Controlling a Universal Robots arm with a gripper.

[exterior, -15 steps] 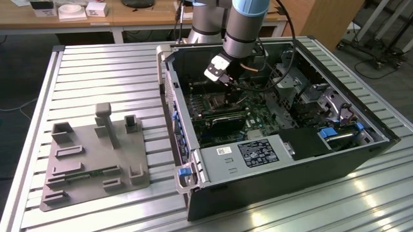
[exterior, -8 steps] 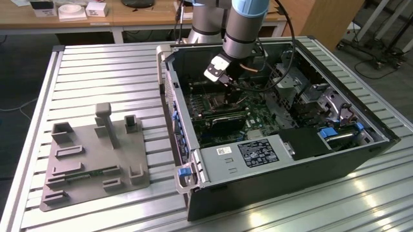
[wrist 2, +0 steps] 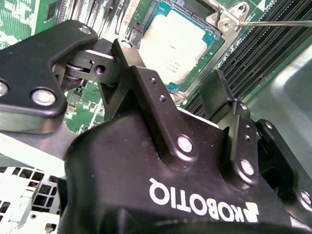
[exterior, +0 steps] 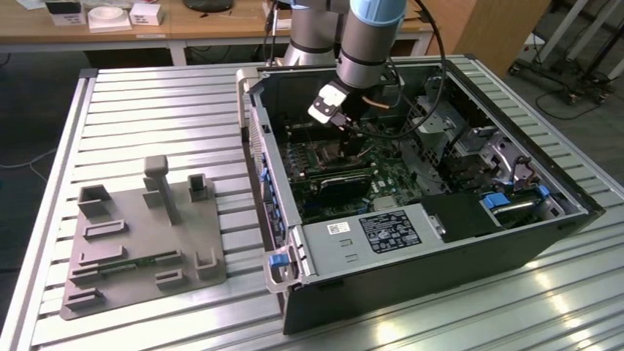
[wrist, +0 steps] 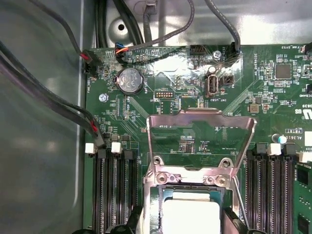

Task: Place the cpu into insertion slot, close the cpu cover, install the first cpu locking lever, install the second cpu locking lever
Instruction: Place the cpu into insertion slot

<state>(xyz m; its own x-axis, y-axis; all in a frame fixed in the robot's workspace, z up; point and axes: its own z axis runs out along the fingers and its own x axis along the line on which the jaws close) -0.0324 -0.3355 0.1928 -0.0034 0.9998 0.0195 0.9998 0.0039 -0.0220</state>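
The arm (exterior: pixel 366 44) reached steeply down into the computer case (exterior: pixel 439 281). Its hand (wrist 2: pixel 169 63) hovered just above the insertion slot (wrist: pixel 187 179), fingers (wrist 2: pixel 146 83) spread, grasping nothing. The cpu (wrist 2: pixel 173 41) lay in that slot, and the cpu cover (wrist: pixel 201 118) was swung open off it.

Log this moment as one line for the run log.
chip: seated in socket | cover: swung up, open | gripper: open, empty, over chip
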